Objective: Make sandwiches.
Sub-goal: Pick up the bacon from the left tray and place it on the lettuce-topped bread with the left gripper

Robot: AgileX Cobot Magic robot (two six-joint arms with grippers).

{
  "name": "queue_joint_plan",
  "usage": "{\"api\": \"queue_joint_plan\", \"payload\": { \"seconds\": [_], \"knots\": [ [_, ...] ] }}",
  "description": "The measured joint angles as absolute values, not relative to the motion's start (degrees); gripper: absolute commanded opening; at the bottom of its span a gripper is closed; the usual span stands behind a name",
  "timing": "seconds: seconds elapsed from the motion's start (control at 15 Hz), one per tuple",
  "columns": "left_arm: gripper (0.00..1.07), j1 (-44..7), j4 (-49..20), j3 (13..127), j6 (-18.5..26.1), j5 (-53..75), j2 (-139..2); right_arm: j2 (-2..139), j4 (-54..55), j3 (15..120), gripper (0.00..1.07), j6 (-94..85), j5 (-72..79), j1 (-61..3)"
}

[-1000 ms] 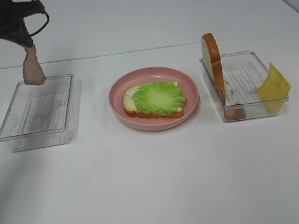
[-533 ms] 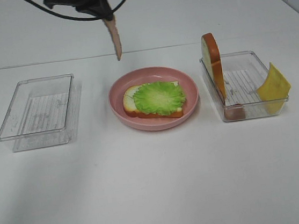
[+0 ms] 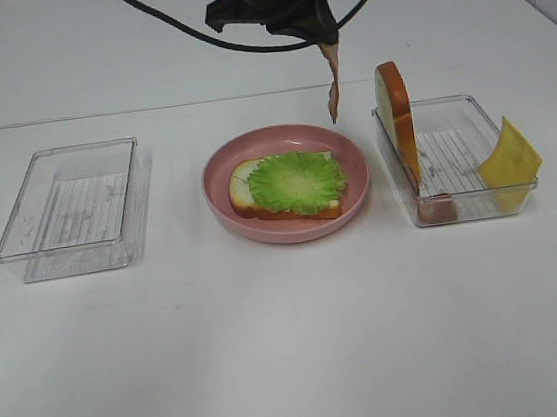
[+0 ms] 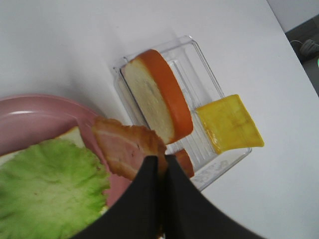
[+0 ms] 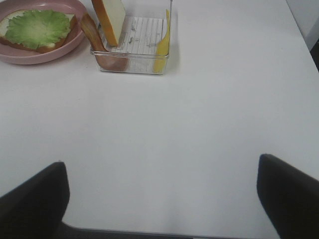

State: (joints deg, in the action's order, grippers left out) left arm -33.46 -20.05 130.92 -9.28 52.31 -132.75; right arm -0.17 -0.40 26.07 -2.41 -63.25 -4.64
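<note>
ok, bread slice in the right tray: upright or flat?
Upright: the bread slice stands on its edge at one end of the clear tray, its top well above the rim.

The white desk [image 3: 294,348] fills the view, with a thin seam [image 3: 146,109] running straight across it toward the far edge. In the middle sits the round pink plate [image 3: 291,233], flat on the top. Toward the desk's left edge there's a clear plastic tray [image 3: 72,207] with a ribbed floor. Toward the right edge, a second clear tray [image 3: 453,153], ribbed the same way. All three sit in one row, both trays apart from the plate, the right one nearer to it.
</note>
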Motion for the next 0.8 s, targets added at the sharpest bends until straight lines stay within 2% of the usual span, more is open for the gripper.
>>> {"api": "queue_joint_plan", "payload": {
  "seconds": [0.33,0.8],
  "knots": [
    [0.00,-33.7,-27.1,130.9,-8.3,53.3,-136.9,-0.2,-0.4,26.1,0.99,-2.4,-63.3,-4.6],
    [0.00,-32.1,-32.3,130.9,-5.7,57.6,-142.4,-0.2,-0.4,26.1,0.99,-2.4,-63.3,-4.6]
  ]
}}
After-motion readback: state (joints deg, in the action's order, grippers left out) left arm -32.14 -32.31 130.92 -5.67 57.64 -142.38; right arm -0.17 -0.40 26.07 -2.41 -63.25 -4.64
